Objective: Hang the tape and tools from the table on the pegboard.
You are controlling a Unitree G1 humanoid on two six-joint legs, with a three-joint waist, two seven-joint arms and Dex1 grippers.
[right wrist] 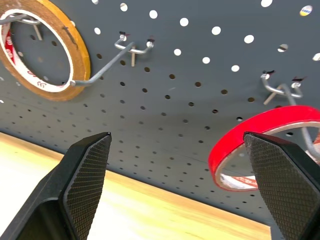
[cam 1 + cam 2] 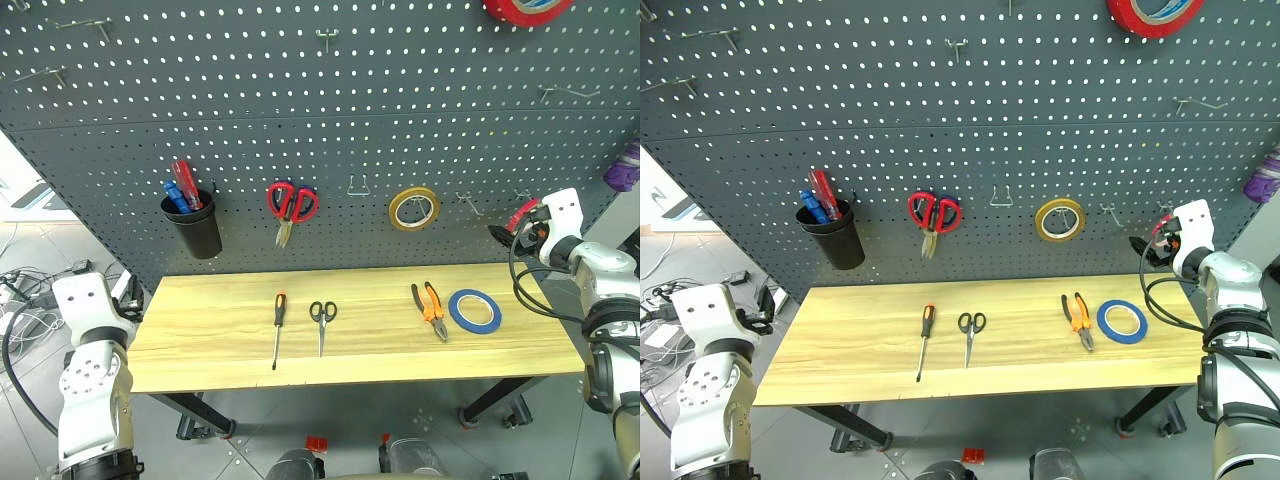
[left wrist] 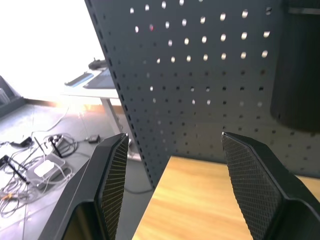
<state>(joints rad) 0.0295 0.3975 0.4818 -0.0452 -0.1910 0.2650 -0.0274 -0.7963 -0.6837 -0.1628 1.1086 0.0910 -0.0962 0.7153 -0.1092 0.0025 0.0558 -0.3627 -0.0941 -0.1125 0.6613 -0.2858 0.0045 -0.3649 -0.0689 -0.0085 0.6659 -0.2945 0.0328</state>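
Left gripper (image 3: 172, 187) fingers stood partly apart, nothing between them; ahead of them lay the worktop's (image 3: 200, 200) left corner and the pegboard (image 3: 200, 75) edge. Right gripper (image 1: 175, 185) fingers were spread wide, also empty; just past them hung a red roll (image 1: 260, 145) on its hook, an empty hook (image 1: 100, 67) between the fingers' line and the yellow-tan roll (image 1: 40, 55).

All remaining task items lay untouched on the worktop, well short of both sets of fingers: blue tape (image 2: 474, 310) nearest the right fingers, pliers (image 2: 429, 308) just beside it, small scissors (image 2: 322, 322) and screwdriver (image 2: 279, 325) toward the middle.

Step in hand, as I judge it: start the next pick, probably the tape with the right arm. To do it well, bring the fingers down and back from the board, pinch across the ring's rim, and keep clear of the pliers' handles.

Room: open worktop around each tool. Tape sat near the right end, so the approach should avoid nudging it toward the edge. Free hooks showed on the board between the red-handled scissors (image 2: 291, 205) and the yellow-tan roll.
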